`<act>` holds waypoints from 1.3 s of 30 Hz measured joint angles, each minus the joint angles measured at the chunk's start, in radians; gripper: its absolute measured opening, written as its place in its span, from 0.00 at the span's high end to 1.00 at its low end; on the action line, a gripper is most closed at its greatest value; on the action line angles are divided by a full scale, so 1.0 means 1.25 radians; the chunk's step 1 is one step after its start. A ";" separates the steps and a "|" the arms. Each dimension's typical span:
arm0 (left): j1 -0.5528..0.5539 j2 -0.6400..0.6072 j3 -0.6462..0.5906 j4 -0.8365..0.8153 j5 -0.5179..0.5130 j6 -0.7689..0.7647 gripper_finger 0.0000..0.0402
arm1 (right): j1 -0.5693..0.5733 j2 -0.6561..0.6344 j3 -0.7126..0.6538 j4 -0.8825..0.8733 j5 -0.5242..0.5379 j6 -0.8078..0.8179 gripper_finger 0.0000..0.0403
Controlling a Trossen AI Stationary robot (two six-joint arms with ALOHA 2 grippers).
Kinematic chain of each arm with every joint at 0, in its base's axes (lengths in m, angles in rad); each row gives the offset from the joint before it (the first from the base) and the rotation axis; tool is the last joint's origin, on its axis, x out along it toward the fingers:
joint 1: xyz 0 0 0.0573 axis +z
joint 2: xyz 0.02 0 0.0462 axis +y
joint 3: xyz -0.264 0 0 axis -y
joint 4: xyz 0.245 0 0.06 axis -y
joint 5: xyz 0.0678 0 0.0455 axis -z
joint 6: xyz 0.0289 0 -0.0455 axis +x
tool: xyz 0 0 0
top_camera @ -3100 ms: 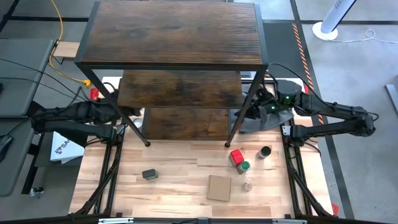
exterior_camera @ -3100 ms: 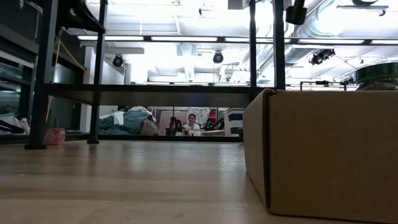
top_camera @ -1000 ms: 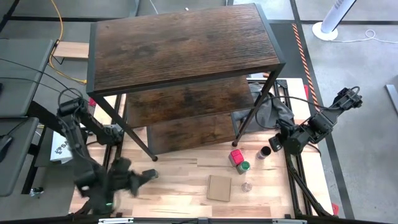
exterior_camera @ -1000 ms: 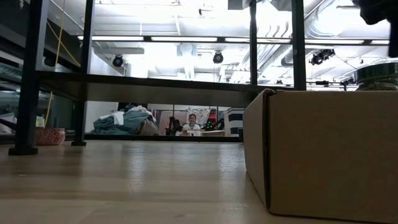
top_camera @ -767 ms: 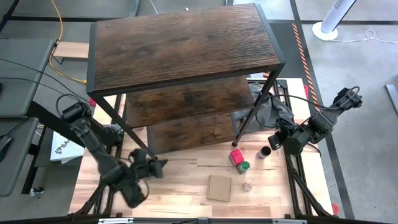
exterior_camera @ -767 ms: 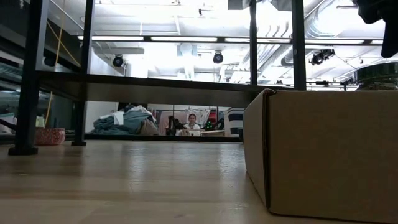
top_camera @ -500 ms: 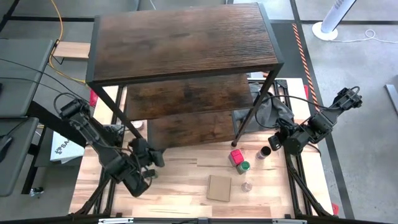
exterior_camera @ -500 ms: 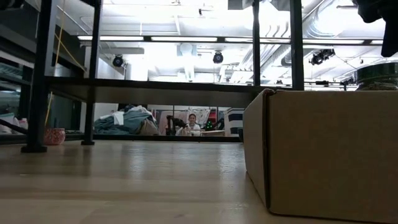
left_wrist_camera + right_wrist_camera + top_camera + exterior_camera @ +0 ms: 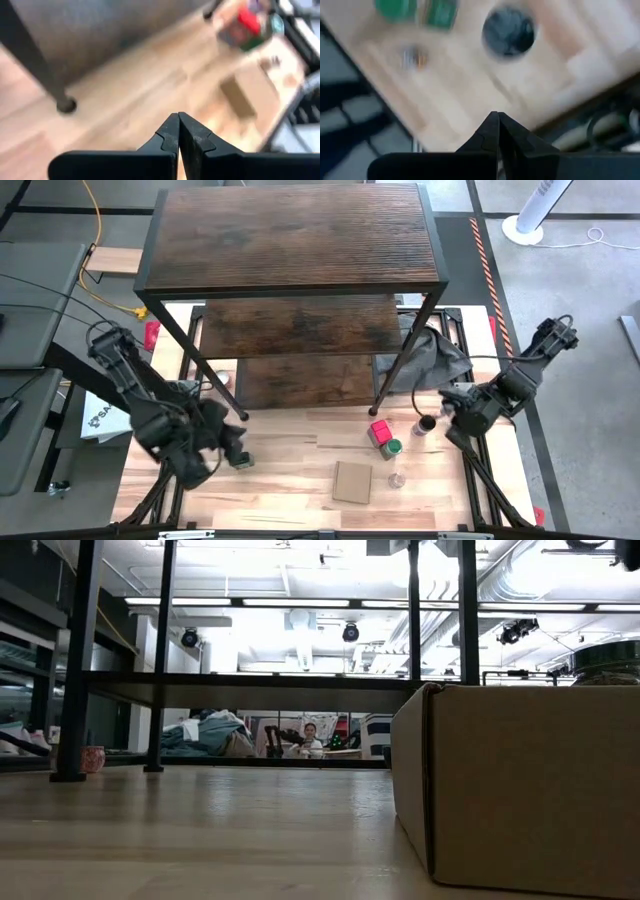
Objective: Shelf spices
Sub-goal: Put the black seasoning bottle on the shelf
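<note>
My left tool (image 9: pixel 178 131) has its fingers pressed together on nothing. It hangs over the front-left of the surface (image 9: pixel 290 480), just ahead of the shelf's (image 9: pixel 290 250) front-left leg (image 9: pixel 64 102), which stands close off my fingertips. The small dark spice (image 9: pixel 241 460) lies right beside this tool, partly hidden by it in the high view. Farther out past the fingertips sits the flat cardboard square (image 9: pixel 239 95), and beyond that the red box (image 9: pixel 248 21) with the green-lidded jar (image 9: pixel 252 40) against it.

My right tool (image 9: pixel 498 131) is likewise closed and empty. It hovers at the right edge of the surface, beside the shelf's front-right leg. The round dark-topped jar (image 9: pixel 509 31) stands just off its tips, near but apart. Past that jar are the green lid (image 9: pixel 395 9) and the small pale jar (image 9: pixel 414 57), blurred. In the high view the pale jar (image 9: pixel 397 479) stands nearest the front edge, just beside the cardboard (image 9: pixel 352 481).

All three shelf boards show no spice on them.
</note>
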 joint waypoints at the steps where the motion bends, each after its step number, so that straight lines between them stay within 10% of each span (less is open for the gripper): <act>1: -0.020 -0.007 0.000 0.000 0.013 0.001 1.00 | 0.020 0.005 0.000 0.025 -0.014 0.014 1.00; 13: -0.096 0.031 0.013 -0.008 0.440 0.328 1.00 | 0.181 0.333 0.000 0.451 0.014 0.174 1.00; 19: -0.095 0.028 0.081 -0.095 0.376 0.464 1.00 | 0.179 0.403 0.030 0.530 0.098 0.244 1.00; 39: -0.044 0.029 0.109 -0.092 0.185 0.523 0.90 | 0.034 0.408 0.375 -0.112 0.053 -0.172 0.91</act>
